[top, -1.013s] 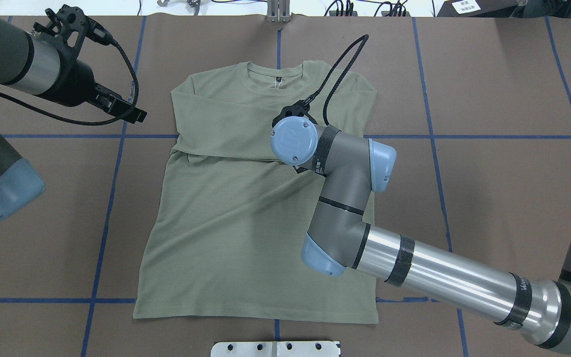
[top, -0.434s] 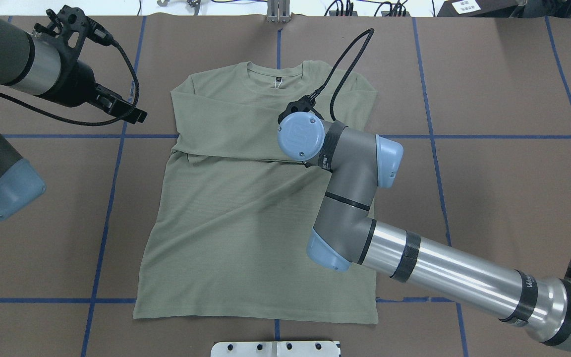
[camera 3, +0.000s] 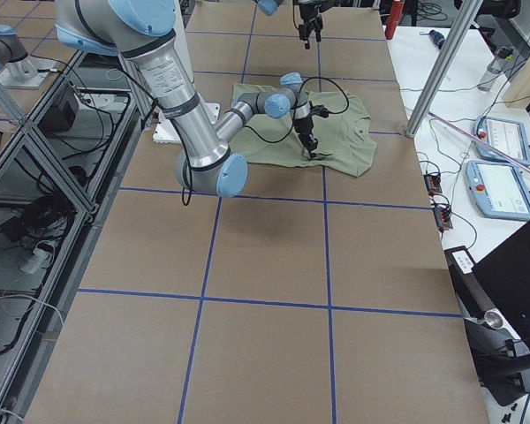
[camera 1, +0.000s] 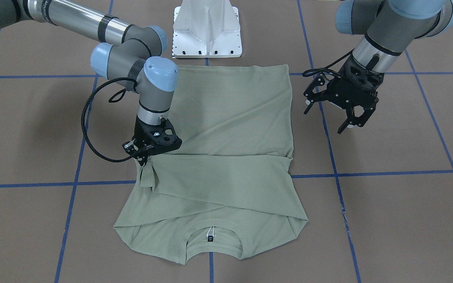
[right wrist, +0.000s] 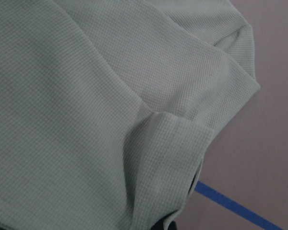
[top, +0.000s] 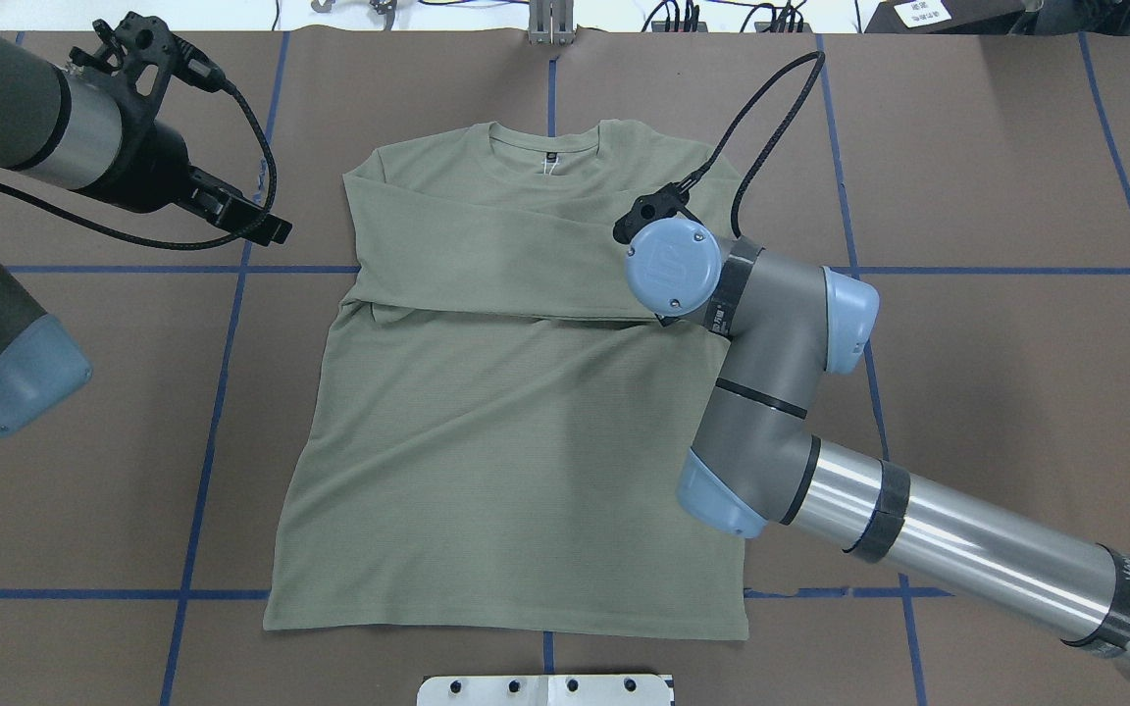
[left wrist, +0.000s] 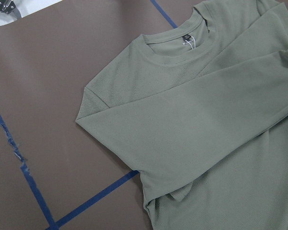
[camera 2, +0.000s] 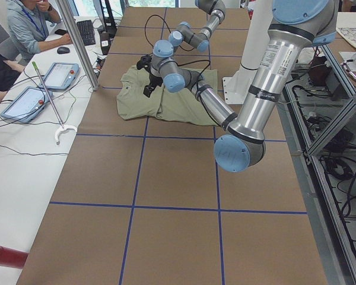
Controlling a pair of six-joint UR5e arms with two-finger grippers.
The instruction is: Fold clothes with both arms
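1. While the shirt (top: 487, 471) is lying flat on the brown table (top: 997, 392), its neckline is pointing away from the robot and its hem is sitting just beside the white base (camera 1: 207, 31).
2. Both sleeves are lying folded across the chest, and the upper sleeve (camera 1: 218, 173) is stretching from one side of the body to the other.
3. The right gripper (camera 1: 143, 157) is pointing down at a slant at the shirt's edge on the robot's right. Its claw is clamping the end of that sleeve, and the fabric is bunching up into it.
4. The left gripper (camera 1: 330, 116) is hovering above bare table beside the opposite edge, apart from the cloth. Its claw is spreading wide and holding nothing.
5. Blue tape lines (top: 219, 392) are crossing the table around the shirt.
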